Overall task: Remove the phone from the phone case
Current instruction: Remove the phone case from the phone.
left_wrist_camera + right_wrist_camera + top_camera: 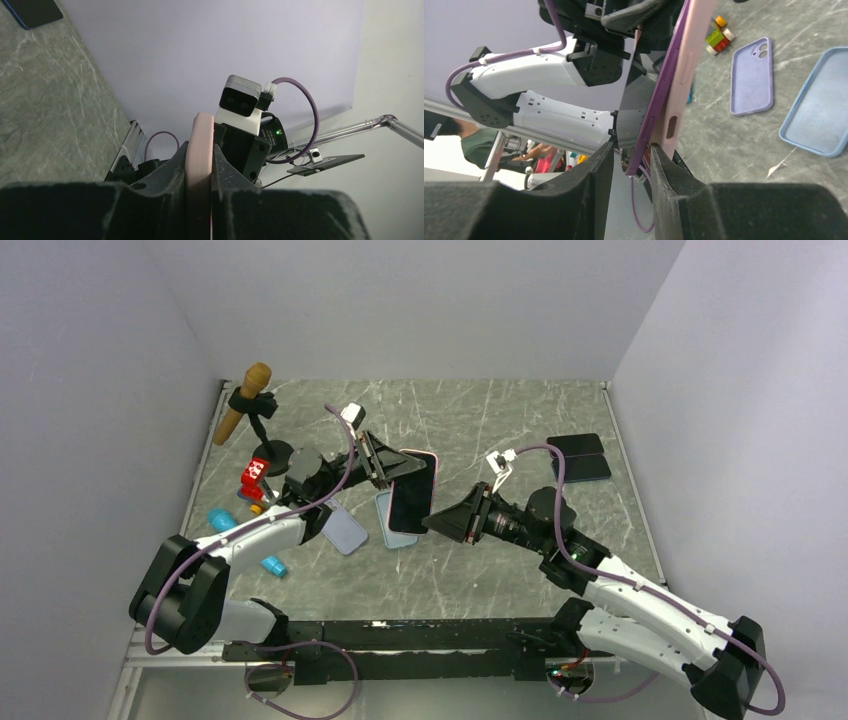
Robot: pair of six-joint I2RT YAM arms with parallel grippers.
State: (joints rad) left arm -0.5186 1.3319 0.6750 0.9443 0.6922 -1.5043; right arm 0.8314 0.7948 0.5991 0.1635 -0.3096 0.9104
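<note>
Left wrist: left gripper [199,152] pinches case [201,125], aloft over table [45,100] | right wrist: right gripper [631,160] straddles phone [663,87] lower end, cannot tell if clamped | phone's lower corner looks lifted from case, rest seated | to do: pull phone free

no legible text, labels, brands or numbers anywhere

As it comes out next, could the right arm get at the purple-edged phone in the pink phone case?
Probably yes: the right gripper straddles the near end of the purple-edged phone, while the left gripper holds its pink phone case clear of the table.
</note>
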